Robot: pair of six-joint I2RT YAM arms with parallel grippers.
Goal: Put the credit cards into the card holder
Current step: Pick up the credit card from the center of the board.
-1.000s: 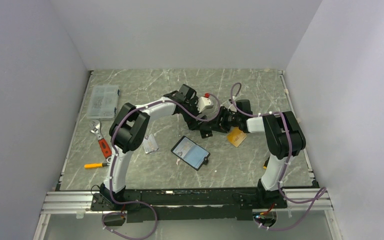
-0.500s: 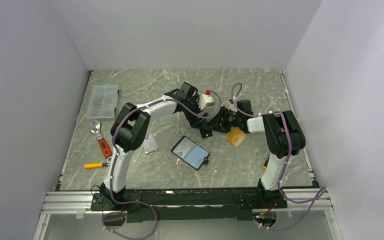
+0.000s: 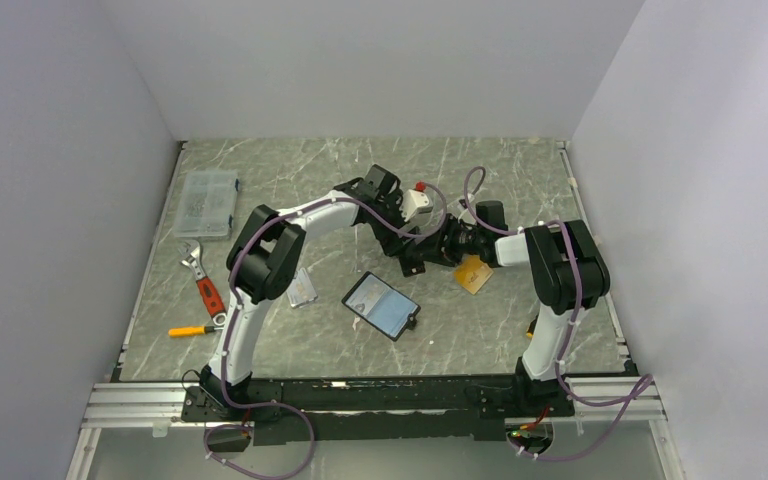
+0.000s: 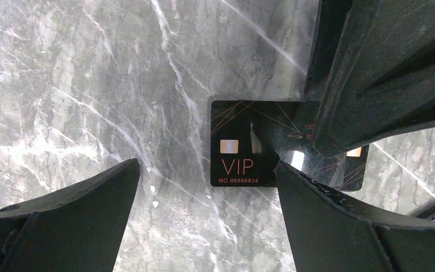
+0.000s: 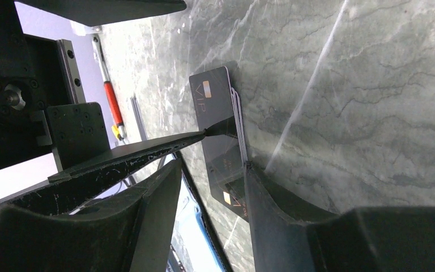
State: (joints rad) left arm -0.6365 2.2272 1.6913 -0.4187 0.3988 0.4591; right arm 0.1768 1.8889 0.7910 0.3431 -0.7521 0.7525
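Several credit cards lying at part-open right gripper, mid-worktop; left gripper splayed, empty, above; card holder open twd near edge.

Black VIP cards overlap on the marble, an orange card nearby, the card holder open (shiny inside up)
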